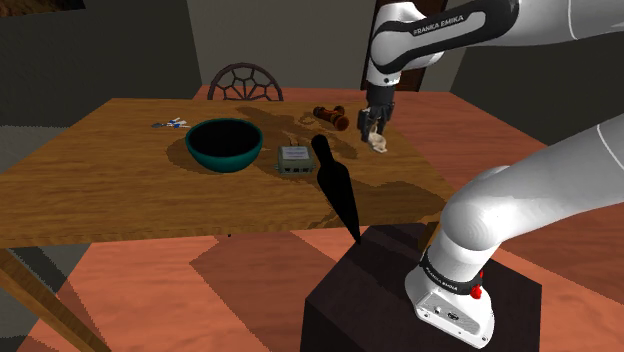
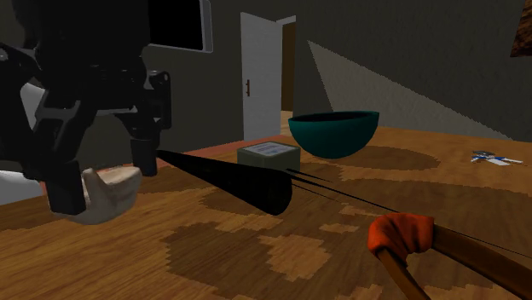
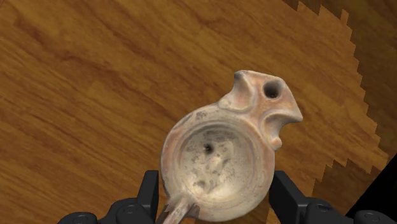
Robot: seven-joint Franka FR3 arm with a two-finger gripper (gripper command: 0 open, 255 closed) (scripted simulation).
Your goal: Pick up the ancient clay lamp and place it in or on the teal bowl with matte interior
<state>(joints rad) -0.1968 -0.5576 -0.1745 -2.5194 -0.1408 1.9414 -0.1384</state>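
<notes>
The lamp point(image 3: 216, 159) was found on the table point(image 3: 76, 76), straddled by the opened gripper point(image 3: 216, 181), spout directed away.

Arm point(image 1: 440, 35) stretched forward, tool point(image 1: 374, 132) pointing down

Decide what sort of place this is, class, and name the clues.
Probably a dining room in a house: a wooden table, a chair at its far side, and a white door in the wall.
</notes>
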